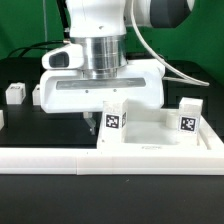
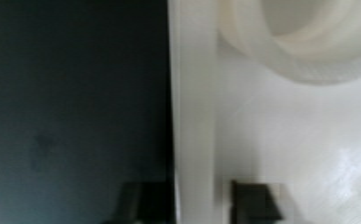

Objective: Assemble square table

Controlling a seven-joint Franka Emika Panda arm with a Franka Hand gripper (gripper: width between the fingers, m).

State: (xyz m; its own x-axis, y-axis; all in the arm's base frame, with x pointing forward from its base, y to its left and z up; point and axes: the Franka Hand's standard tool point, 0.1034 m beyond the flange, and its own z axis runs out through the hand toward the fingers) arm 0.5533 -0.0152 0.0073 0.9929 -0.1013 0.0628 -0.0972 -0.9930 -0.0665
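Gripper: The gripper (image 2: pixel 198 203) points straight down, its dark fingers (image 2: pixel 145 203) set narrowly apart on either side of the tabletop's raised rim (image 2: pixel 195 100). They do not pinch it yet.
Tabletop: The white square tabletop (image 1: pixel 150 138) lies flat on the dark table (image 1: pixel 30 195), directly beneath the arm and just behind the long white rail (image 1: pixel 50 160).
Socket: A round corner socket (image 2: pixel 301 45) shows close beside the straddled rim.
Legs: Small white legs (image 1: pixel 14 93) wait well apart from the tabletop, toward the exterior view's left.
Handling: The tabletop looks like light, stiff, smooth plastic and is probably slippery. The thin rim is the only real hold. A firm, square pinch should keep the tabletop from pivoting.
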